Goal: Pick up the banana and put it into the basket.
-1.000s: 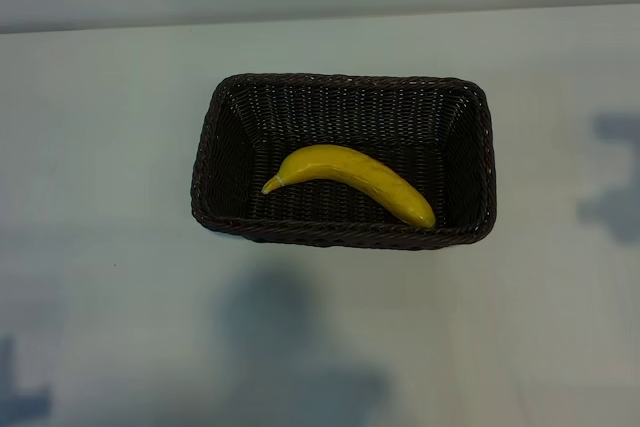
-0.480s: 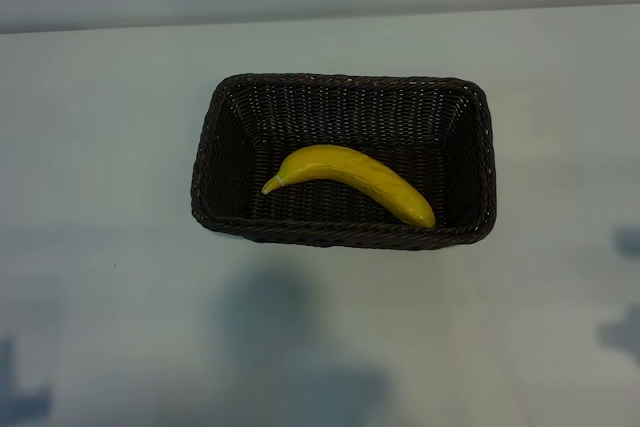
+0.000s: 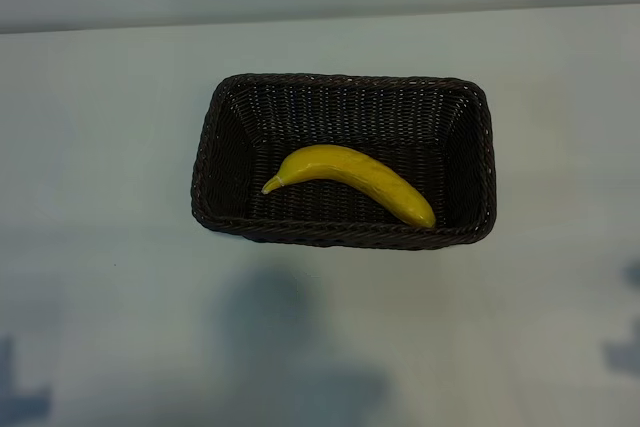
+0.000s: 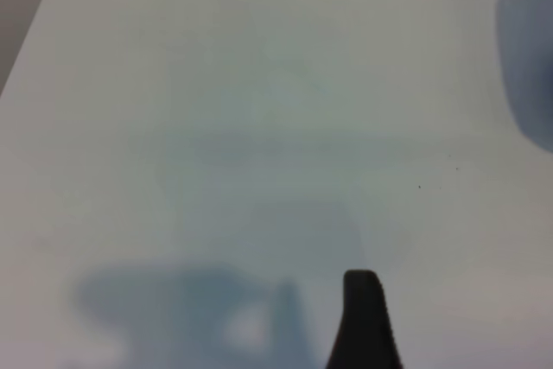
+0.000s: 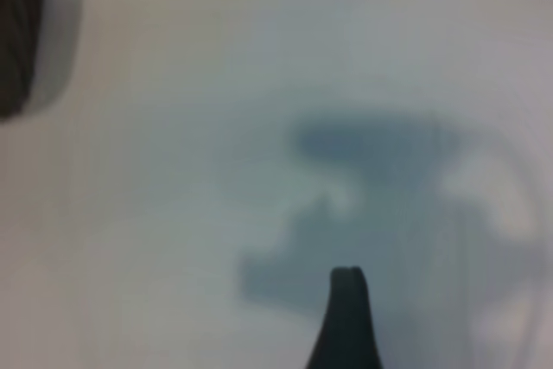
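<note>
lying inside the dark brown woven wicker basket [image 3: 470, 162], the curved bright-yellow banana [image 3: 352, 179] runs lengthwise, stem leftward; both arms' fingers [image 4: 363, 321] spread apart, empty, over bare white bench [image 3: 110, 247].

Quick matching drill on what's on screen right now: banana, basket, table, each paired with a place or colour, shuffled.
Things:
1. banana
2. basket
3. table

Descriptions:
A. dark brown woven wicker, standing on the pale surface
B. pale, bare around the basket, with blurred shadows near the front edge
C. yellow, lying inside on the floor, stem end toward the exterior view's left

Pairs: 1-C, 2-A, 3-B
</note>
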